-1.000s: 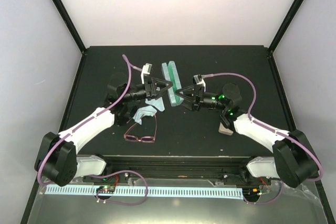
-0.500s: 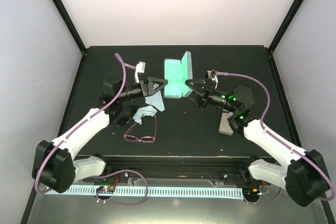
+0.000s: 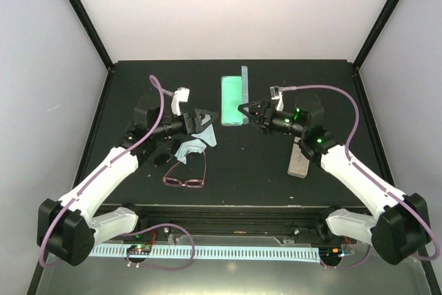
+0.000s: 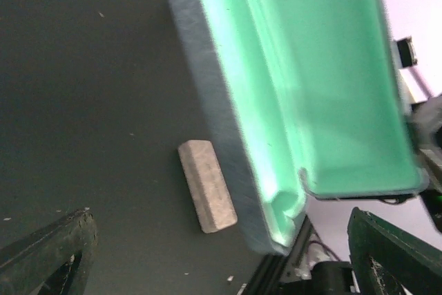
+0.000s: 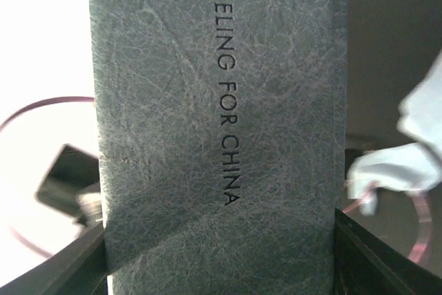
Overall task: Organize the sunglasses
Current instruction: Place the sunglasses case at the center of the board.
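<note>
The pink-maroon sunglasses point(image 3: 185, 174) lie open on the black table near the front left. I cannot make out the black pair against the dark table. The blue-grey case point(image 3: 233, 99) hangs open in the air at the back centre, green lining up, with its lid point(image 3: 244, 88) standing on edge. My right gripper point(image 3: 242, 109) is shut on that lid, whose grey textured outside point(image 5: 221, 122) fills the space between its fingers. My left gripper point(image 3: 211, 118) is open and empty just left of the case, whose green inside point(image 4: 318, 81) shows in the left wrist view.
A light blue cloth point(image 3: 194, 145) lies crumpled under the left arm and also shows in the right wrist view point(image 5: 404, 157). The beige case point(image 3: 298, 160) lies shut at the right and shows in the left wrist view point(image 4: 207, 186).
The case, held on edge between both grippers a second ago, has opened and now hangs in the air from my right gripper. My left gripper has let go and drawn back to the left.
</note>
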{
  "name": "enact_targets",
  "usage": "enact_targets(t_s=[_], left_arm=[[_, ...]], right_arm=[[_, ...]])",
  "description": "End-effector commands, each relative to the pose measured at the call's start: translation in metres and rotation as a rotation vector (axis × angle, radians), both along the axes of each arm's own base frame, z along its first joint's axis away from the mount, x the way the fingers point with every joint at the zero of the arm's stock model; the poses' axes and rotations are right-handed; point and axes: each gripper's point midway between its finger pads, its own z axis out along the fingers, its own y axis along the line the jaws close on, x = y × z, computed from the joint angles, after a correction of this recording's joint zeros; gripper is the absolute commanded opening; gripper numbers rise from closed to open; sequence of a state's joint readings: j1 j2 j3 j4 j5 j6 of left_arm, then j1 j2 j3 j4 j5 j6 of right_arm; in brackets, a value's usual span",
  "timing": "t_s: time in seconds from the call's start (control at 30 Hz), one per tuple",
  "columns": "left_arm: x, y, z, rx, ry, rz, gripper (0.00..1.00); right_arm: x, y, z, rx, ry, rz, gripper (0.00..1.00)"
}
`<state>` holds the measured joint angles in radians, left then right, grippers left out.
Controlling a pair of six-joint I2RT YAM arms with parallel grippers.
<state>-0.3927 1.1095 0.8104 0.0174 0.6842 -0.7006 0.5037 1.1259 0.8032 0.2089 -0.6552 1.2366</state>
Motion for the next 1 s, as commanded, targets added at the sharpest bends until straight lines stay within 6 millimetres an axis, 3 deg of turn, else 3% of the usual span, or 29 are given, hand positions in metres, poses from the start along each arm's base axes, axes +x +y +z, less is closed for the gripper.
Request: enact_targets(t_s=[0.0, 0.3, 0.53, 0.6, 0.83, 0.97], left_arm=[[0.008, 0.022, 0.011, 0.129, -0.099, 0.115, 0.99], [-0.003, 0.030, -0.020, 0.203, -0.055, 0.114, 0.99], [-0.008, 0.030, -0.039, 0.209, -0.014, 0.096, 0.99], [-0.007, 0.029, -0.040, 0.211, -0.014, 0.094, 0.99], [-0.002, 0.024, -0.045, 0.216, 0.009, 0.070, 0.99], [-0.003, 0.021, -0.047, 0.221, 0.033, 0.050, 0.99]], right_arm=[[0.021, -0.012, -0.069, -0.318, -0.056, 0.033, 0.32], [0.057, -0.014, -0.162, -0.502, 0.001, 0.174, 0.33], [0.071, -0.025, -0.204, -0.421, 0.058, 0.227, 0.37], [0.073, -0.031, -0.212, -0.421, 0.060, 0.223, 0.43], [0.071, -0.039, -0.237, -0.455, 0.114, 0.232, 0.81], [0.074, -0.045, -0.237, -0.498, 0.093, 0.202, 0.95]])
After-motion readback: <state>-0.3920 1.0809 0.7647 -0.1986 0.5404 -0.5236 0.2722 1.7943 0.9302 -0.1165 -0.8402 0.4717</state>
